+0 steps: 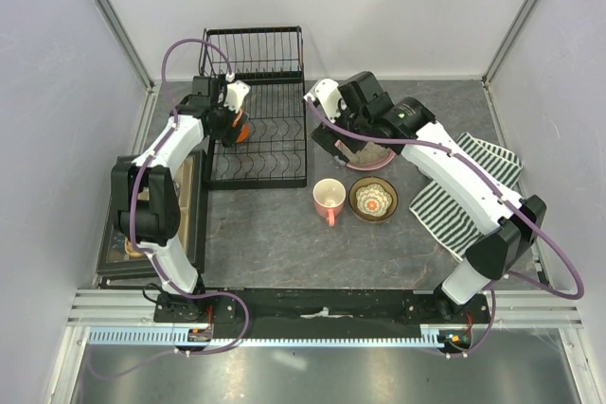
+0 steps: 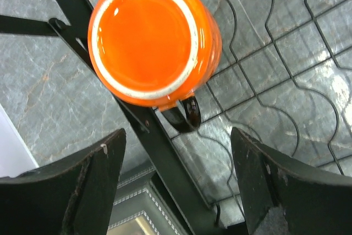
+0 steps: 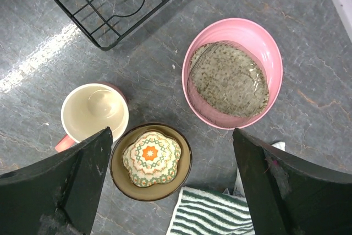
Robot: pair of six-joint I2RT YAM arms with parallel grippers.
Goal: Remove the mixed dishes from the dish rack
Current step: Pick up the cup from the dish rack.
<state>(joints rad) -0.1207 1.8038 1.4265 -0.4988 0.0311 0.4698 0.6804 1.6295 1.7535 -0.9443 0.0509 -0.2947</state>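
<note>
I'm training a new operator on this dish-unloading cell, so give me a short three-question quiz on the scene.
1. True or false: the orange mug rests on the dish rack.
2. Which dish lies inside the tan-brown bowl? A pink mug; B small patterned bowl; C pink dish.
3. Fill in: the left gripper and right gripper are both ___.
Key: 1 true; 2 B; 3 open.
</note>
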